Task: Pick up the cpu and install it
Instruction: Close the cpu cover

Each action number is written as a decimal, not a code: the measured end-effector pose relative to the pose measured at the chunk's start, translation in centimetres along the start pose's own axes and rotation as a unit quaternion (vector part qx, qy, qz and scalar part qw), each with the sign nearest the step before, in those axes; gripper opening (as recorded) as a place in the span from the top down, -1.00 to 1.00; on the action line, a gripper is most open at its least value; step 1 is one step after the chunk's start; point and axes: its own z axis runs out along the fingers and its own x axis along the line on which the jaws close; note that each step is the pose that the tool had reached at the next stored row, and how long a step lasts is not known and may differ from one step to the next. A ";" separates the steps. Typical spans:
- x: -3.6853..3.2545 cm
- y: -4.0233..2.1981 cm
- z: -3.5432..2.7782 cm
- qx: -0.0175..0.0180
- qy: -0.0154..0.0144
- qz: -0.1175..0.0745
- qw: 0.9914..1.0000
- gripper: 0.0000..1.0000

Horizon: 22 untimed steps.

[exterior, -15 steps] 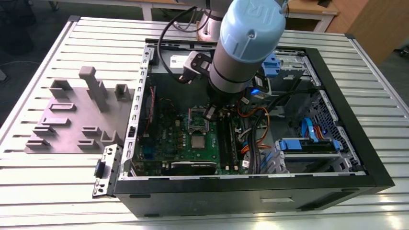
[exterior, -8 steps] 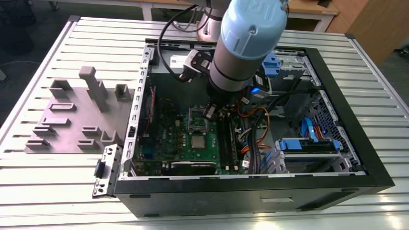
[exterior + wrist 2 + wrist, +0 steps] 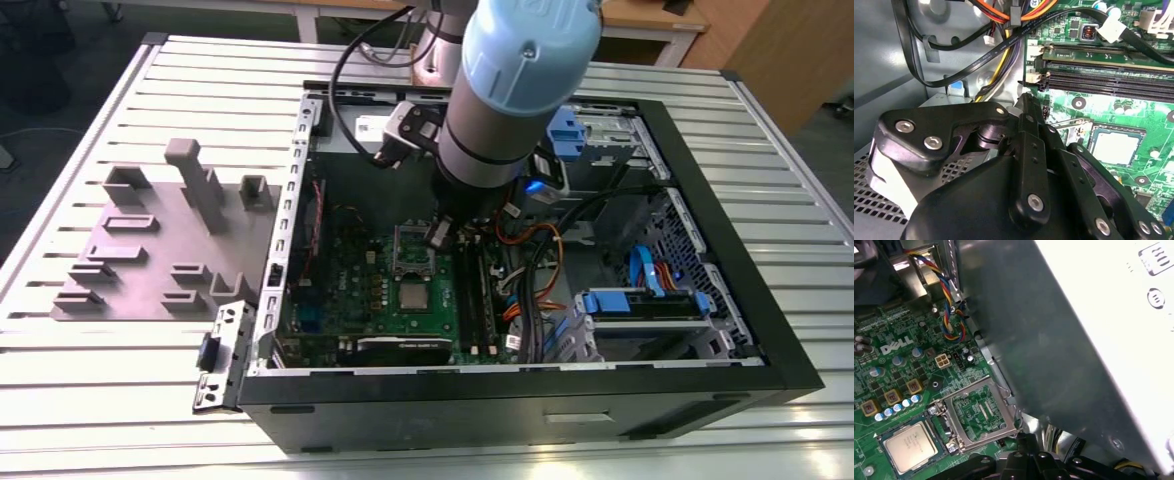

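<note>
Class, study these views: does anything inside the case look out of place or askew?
The socket frame is swung open beside the cpu rather than clamped over it. The cpu lies square in its socket, and nothing else stands out.

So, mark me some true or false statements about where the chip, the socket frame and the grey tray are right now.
1. The chip lies in its socket on the green board. True.
2. The metal socket frame is shut over the chip. False: it is swung open beside the chip.
3. The computer case rests on a slatted table. True.
4. The grey tray sits inside the case. False: it lies on the table outside the case, at the exterior view's left.
</note>
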 end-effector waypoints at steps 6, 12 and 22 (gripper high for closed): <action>-0.11 0.13 -0.62 0.000 0.000 0.000 1.000 0.79; -0.14 0.42 -1.25 0.001 0.002 0.000 1.000 0.79; -0.14 0.74 -1.83 0.004 0.007 0.000 1.000 0.79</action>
